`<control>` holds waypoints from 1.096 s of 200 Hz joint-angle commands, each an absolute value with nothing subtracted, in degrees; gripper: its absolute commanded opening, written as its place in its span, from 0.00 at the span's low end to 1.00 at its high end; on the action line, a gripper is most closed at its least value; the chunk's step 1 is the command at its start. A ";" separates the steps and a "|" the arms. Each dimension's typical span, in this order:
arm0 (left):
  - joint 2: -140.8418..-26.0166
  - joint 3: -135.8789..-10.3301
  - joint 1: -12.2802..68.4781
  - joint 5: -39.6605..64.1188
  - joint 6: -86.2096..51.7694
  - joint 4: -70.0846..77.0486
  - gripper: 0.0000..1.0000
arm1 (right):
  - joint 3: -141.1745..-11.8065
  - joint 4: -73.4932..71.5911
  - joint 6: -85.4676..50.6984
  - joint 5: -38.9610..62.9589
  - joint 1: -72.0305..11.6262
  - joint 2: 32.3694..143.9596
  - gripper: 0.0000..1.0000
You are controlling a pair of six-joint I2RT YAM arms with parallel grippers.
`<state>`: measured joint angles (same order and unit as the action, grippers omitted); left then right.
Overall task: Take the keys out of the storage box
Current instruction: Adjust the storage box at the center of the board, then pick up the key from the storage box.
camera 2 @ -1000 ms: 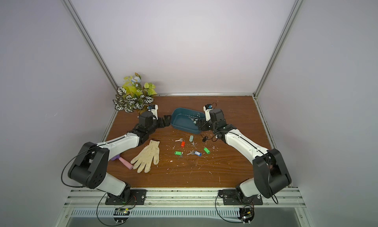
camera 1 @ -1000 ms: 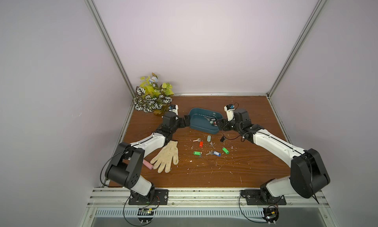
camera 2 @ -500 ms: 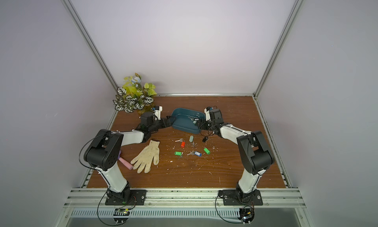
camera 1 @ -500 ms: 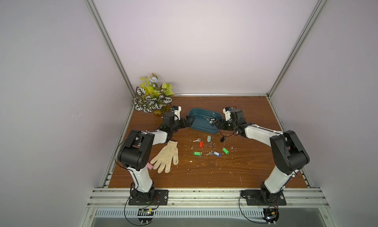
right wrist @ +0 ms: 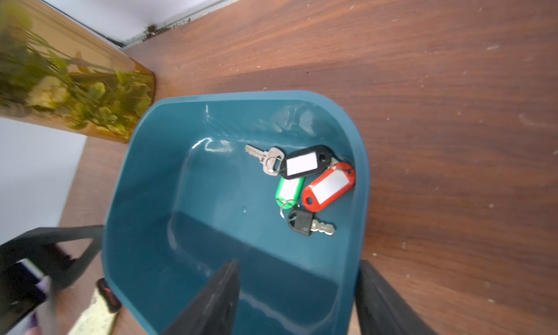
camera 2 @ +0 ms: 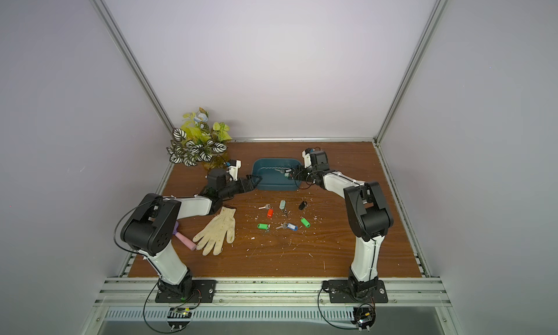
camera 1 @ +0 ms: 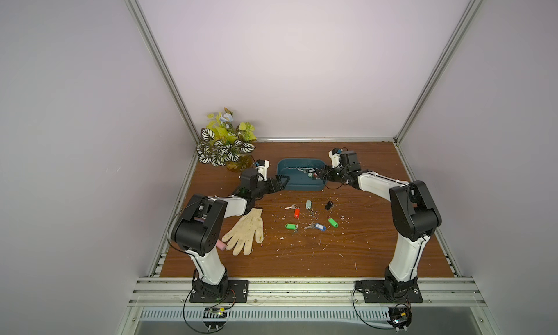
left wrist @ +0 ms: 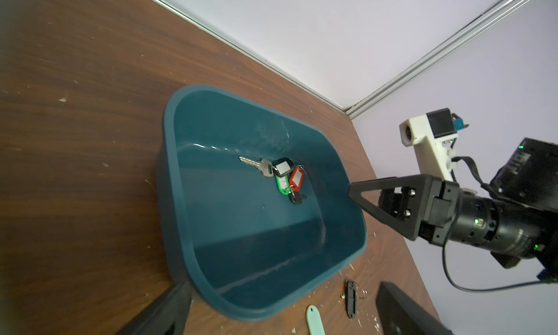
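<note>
Inside box (right wrist: 151, 227), corner: keys (right wrist: 302, 182), bunched just ahead of right claw (right wrist: 299, 262).
Right claw: nearer; parted, straddling box wall.

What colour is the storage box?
The storage box is dark teal; the right wrist view shows it best.

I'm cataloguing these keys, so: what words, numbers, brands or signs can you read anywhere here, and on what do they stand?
No text can be read.
black tag: white insert, blank.
red tag: white insert, blank.
green tag: visible part of insert blank.
silver key: any stamp too blurred to read.
storage box: no marking shows.
tagged keys outside the box: too small to tell.
</note>
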<state>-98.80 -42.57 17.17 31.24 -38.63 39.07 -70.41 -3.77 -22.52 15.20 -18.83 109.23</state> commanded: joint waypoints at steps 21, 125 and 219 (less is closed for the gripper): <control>-91.08 -40.62 14.32 27.68 -36.13 32.43 1.00 | -74.22 3.15 -12.44 6.42 -19.13 102.20 0.67; -80.16 -41.93 14.12 12.64 -28.08 19.96 1.00 | -96.02 17.76 0.38 8.73 -28.37 120.26 0.50; -81.38 -43.16 14.00 10.71 -25.92 18.69 1.00 | -107.84 23.46 2.59 2.02 -28.43 130.56 0.51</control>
